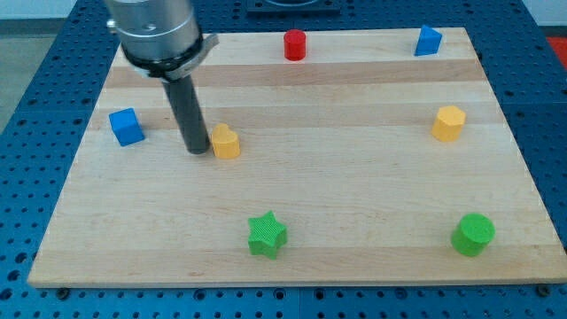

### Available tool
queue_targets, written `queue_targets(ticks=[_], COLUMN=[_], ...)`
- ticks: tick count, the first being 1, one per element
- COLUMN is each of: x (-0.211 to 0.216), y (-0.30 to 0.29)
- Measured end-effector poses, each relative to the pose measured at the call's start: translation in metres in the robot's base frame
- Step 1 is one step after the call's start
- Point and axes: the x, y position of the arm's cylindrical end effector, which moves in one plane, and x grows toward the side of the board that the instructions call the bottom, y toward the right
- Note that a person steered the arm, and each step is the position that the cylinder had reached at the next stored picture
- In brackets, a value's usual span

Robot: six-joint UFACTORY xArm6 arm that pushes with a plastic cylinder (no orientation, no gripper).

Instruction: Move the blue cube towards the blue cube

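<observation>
A blue cube (127, 126) sits near the board's left edge. My tip (197, 151) stands to its right, with a clear gap between them. The tip is just left of a yellow block (226, 142), touching or nearly touching it. A second blue block (428, 41), of an uneven shape, sits at the view's top right.
A red cylinder (294, 44) stands at the top middle. A yellow hexagonal block (448, 123) is at the right. A green star (266, 235) is at the bottom middle and a green cylinder (473, 235) at the bottom right. The wooden board (354, 177) lies on a blue perforated table.
</observation>
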Motion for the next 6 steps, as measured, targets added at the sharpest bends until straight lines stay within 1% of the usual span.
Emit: queue_targets(ticks=[2,3,4,5,6], x=[0.000,0.001,0.021,0.033,0.029], y=[0.065,0.055,-0.018,-0.086,-0.139])
